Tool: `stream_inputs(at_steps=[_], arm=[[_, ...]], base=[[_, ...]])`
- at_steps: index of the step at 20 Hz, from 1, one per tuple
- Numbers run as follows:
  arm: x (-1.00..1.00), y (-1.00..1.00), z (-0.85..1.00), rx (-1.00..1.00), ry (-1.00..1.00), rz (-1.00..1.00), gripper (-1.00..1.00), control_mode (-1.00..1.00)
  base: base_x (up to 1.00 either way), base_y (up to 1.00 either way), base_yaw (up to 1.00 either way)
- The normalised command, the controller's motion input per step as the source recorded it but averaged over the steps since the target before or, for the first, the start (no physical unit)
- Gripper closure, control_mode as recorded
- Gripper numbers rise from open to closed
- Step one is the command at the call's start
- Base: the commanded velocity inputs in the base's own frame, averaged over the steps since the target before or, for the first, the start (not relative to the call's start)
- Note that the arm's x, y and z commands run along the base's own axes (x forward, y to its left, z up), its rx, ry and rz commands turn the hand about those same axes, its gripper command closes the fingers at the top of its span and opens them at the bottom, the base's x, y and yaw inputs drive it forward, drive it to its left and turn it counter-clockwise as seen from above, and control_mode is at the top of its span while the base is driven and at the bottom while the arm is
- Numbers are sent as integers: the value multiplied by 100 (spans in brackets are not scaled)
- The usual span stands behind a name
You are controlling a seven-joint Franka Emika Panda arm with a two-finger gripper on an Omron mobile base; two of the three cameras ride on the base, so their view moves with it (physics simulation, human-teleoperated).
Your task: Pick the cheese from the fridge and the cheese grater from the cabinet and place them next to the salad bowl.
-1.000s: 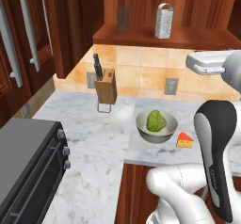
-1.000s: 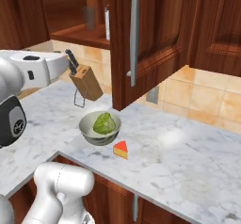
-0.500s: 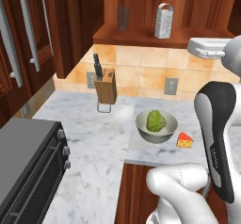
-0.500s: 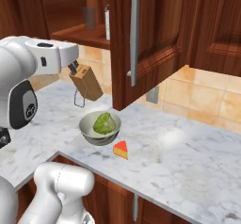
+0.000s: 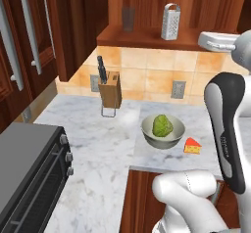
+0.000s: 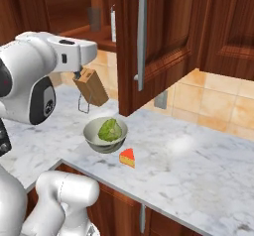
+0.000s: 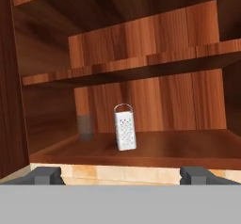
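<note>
No brand, label or readable writing shows on anything here. The silver perforated metal box grater (image 7: 125,133) stands upright on the lowest shelf of the dark reddish-brown wooden wall cabinet (image 7: 197,150), long axis vertical, tapering up to its loop handle, leaning a touch toward 11 o'clock in the hand view. A darker grey plain cup (image 7: 85,127) stands at its 9 o'clock, apart from it. The end effector (image 7: 121,175) is spread wide and holds nothing, its 2 dark fingertips (image 7: 45,174) level with the shelf's front edge, short of the grater. On the white marble bench (image 5: 93,144), the small orange-yellow cheese wedge with a red rind (image 5: 192,146) lies just beside the round grey-silver bowl holding a green lettuce head (image 5: 163,130), at the bowl's 4 o'clock in the left base view. A wooden knife block (image 5: 110,90) stands at the bowl's 10 o'clock.
</note>
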Motion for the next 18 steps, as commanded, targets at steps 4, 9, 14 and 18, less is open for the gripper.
stream_inputs(at_steps=[4,9,14,18], arm=[[46,-17,0,0,0,0,-100,-100],[26,13,0,0,-7,0,-100,-100],[32,0,0,0,-4,0,-100,-100],[34,0,0,0,-5,0,-100,-100]], base=[[0,0,0],[0,0,0],[0,0,0],[0,0,0]])
